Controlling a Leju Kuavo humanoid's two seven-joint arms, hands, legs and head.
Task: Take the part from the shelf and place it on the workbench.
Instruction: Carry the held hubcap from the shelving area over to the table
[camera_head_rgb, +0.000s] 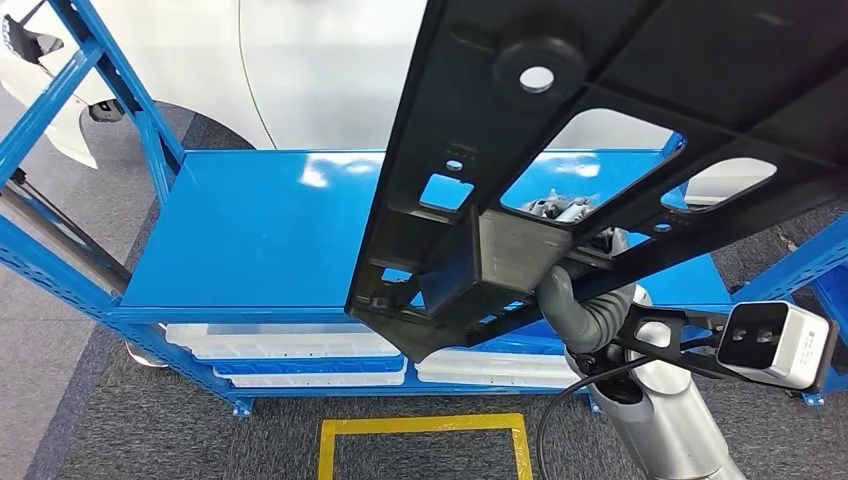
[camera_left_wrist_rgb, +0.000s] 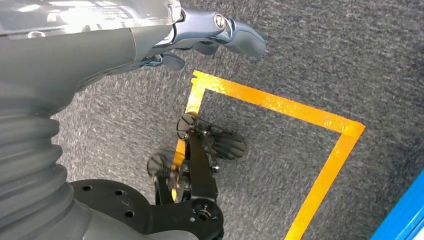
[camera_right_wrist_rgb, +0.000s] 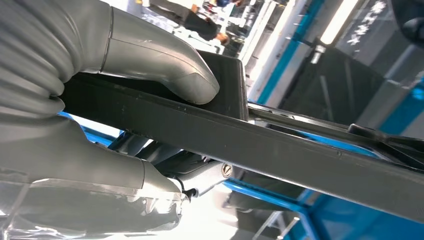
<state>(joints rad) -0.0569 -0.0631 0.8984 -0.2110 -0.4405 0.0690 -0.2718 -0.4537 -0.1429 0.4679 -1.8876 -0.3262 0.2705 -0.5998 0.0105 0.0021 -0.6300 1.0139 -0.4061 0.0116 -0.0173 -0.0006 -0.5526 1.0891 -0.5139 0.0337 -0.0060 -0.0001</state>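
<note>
- Above the blue shelf (camera_head_rgb: 260, 230), a large black plastic part (camera_head_rgb: 600, 130) is held up in the air, tilted, with its lower end near the front edge of the shelf and its upper end rising toward the white car body (camera_head_rgb: 330, 60) behind the shelf.
- The part is seen to be a long panel with a round hole, several cut-out windows and a boxy block on its underside.
- The right hand (camera_head_rgb: 585, 300) is closed around a bar of the part from below, just beside that boxy block; in the right wrist view the grey thumb (camera_right_wrist_rgb: 170, 70) is pressed on one face of the bar (camera_right_wrist_rgb: 260, 145) and the darker fingers (camera_right_wrist_rgb: 200, 175) are wrapped under the other.
- The left hand (camera_left_wrist_rgb: 200, 40) is held over grey carpet (camera_left_wrist_rgb: 310, 60), with nothing in it; its fingers are curled loosely, apart from one another.
- A yellow tape rectangle (camera_head_rgb: 425, 440) is marked on the carpet in front of the shelf.
- White trays (camera_head_rgb: 290, 345) are seen on a lower level of the shelf, below its top board.
- A white wrist camera (camera_head_rgb: 775, 340) is mounted beside the right arm, to the right of the shelf front.
</note>
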